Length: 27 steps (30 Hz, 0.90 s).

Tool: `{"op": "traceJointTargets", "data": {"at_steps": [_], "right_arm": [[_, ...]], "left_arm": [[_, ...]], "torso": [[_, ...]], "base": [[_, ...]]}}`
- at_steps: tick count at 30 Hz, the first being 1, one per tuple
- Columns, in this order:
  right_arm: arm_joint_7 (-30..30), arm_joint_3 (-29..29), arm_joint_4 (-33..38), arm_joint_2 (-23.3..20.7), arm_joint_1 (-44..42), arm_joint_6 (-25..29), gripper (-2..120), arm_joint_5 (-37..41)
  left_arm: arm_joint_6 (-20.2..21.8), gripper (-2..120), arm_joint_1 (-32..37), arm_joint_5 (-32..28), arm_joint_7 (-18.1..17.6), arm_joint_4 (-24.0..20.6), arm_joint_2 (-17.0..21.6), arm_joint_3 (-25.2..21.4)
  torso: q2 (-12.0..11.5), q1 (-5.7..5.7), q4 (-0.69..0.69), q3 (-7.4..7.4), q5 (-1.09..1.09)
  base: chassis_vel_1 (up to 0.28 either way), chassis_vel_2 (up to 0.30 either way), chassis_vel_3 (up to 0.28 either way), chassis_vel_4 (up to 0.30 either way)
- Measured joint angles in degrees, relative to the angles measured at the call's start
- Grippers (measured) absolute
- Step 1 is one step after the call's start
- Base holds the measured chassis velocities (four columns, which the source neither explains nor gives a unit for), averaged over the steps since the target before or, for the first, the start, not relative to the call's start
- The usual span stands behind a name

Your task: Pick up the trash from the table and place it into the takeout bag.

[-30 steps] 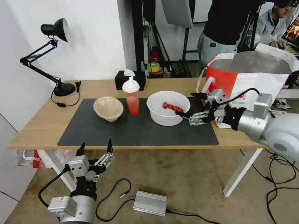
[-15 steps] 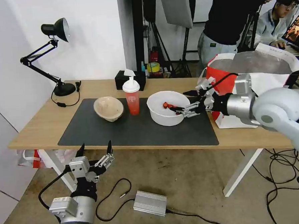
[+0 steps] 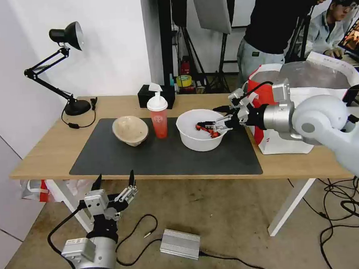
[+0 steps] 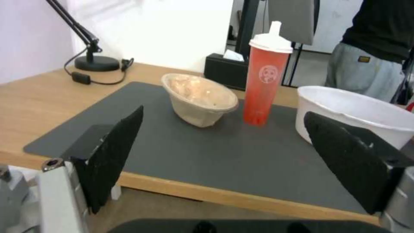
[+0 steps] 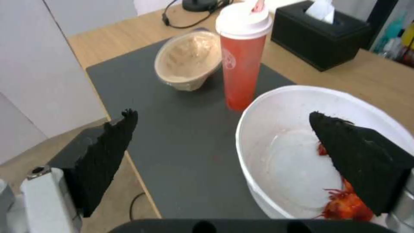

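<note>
Right gripper (image 3: 211,118) (fingers spread) straddles white bowl (image 3: 202,130) rim.

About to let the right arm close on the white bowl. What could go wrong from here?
The right gripper is open astride the white bowl's rim, one finger inside over the red scraps: tilting could spill them. The cup stands close by and might get knocked. The bag mouth sits high, so the lift is tall.

Right end effector (image 3: 211,119) splayed, left end effector (image 3: 113,180) splayed, low

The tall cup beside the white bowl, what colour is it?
The cup is translucent red with a white lid, clearest in the right wrist view.
</note>
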Motion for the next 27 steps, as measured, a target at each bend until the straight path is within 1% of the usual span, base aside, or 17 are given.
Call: {"op": "traceJointTargets", "data": {"at_steps": [9, 11, 12, 14, 16, 20, 22, 25, 27], "right_arm": [[0.16, -2.91, -2.13, 1.89, 2.44, -1.22, 100, 0.99], [0.19, -5.04, -2.83, 2.22, 4.3, -1.78, 100, 1.01], [0.19, -5.04, -2.83, 2.22, 4.3, -1.78, 100, 1.01], [0.37, -7.62, -3.34, 2.52, 6.37, -2.73, 100, 0.76], [-0.05, -9.71, -4.11, 3.25, 8.25, -3.86, 100, -1.71], [-0.17, -11.89, -4.73, 4.39, 10.49, -5.47, 100, -3.79], [-0.08, -12.19, -4.79, 4.47, 10.77, -5.64, 100, -3.88], [0.79, -15.04, -5.51, 5.3, 12.7, -6.45, 100, -4.14], [0.86, -15.51, -5.78, 5.56, 12.97, -6.48, 100, -4.19]], "left_arm": [[-0.05, 100, -0.05, 0.34, -0.08, 0.11, 0.22, 0.0], [-0.12, 100, -0.02, 0.35, -0.13, 0.21, 0.21, -0.14], [-0.12, 100, -0.02, 0.35, -0.13, 0.21, 0.21, -0.14], [-0.16, 100, 0.09, 0.33, -0.15, 0.21, 0.22, -0.23], [-0.2, 100, 0.11, 0.28, -0.18, 0.21, 0.18, -0.3], [-0.21, 100, -0.16, 0.24, -0.22, 0.63, -0.11, -0.45], [-0.2, 100, -0.25, 0.23, -0.23, 0.7, -0.16, -0.44], [-0.21, 100, -0.72, 0.2, -0.26, 1.06, -0.86, -0.06], [-0.21, 100, -0.85, 0.19, -0.25, 1.17, -1.03, 0.04]], "torso": [[0.0, 0.0, 0.0, 0.0, 0.0], [0.0, 0.0, 0.0, 0.0, 0.0], [0.0, 0.0, 0.0, 0.0, 0.0], [0.0, 0.0, 0.0, 0.0, 0.0], [0.0, 0.0, 0.0, 0.0, -0.01], [0.0, 0.0, 0.01, 0.0, 0.0], [0.0, 0.0, 0.01, 0.0, -0.01], [0.0, 0.0, 0.0, 0.0, 0.0], [0.0, 0.0, 0.0, 0.0, 0.01]], "base": [[0.0, 0.0, 0.0, 0.0], [0.0, 0.0, 0.0, 0.0], [0.0, 0.0, 0.0, 0.0], [0.0, 0.0, 0.0, 0.0], [0.0, 0.0, 0.0, 0.0], [0.0, 0.0, 0.0, 0.0], [0.0, 0.0, 0.0, 0.0], [0.0, 0.0, 0.0, 0.0], [0.0, 0.0, 0.0, 0.0]]}}
